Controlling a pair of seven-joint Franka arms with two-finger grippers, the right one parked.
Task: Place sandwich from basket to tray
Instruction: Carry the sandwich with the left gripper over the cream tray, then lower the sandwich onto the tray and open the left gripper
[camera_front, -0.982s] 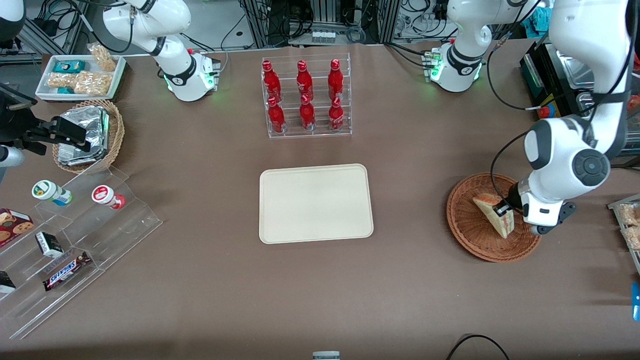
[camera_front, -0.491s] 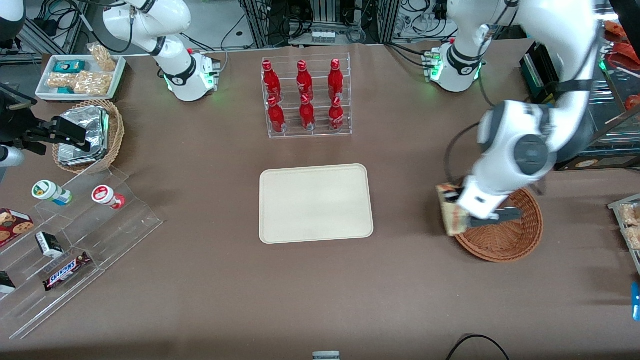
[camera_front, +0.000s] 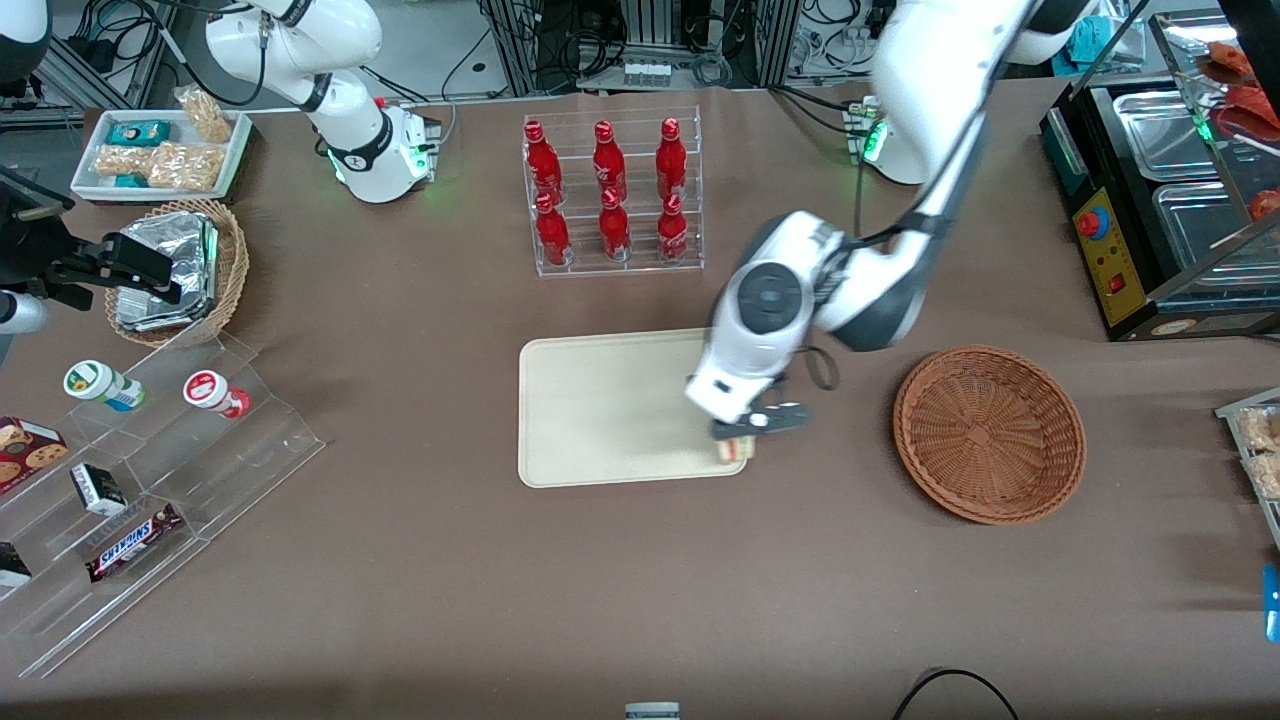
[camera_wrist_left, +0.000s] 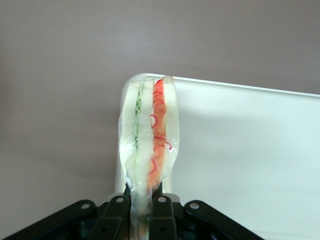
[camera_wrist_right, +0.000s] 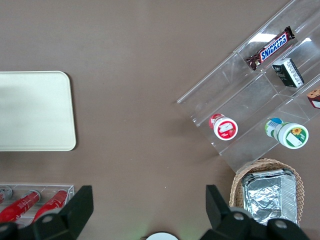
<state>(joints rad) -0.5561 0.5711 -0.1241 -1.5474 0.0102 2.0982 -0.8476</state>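
1. Over the tray's corner nearest the basket and the front camera, my gripper hangs with its fingers closed tight on the sandwich.
2. My sandwich sits right at that rounded corner, part over the tray and part over the brown table, so the rim is just beside it.
3. Most of the tray's flat cream surface lies bare toward the parked arm's end; nothing rests on it.
4. My basket stands well apart from the tray, off to my left, with open tabletop between them.
5. Farther from the front camera than the tray stands a clear rack of red bottles, apart from the tray's edge.
6. I hold the sandwich on edge, its long axis running straight out from my fingers, the narrow cut face with green and red filling stripes turned to my wrist camera.
7. Its free end points away from my fingers, out to the tray's corner.
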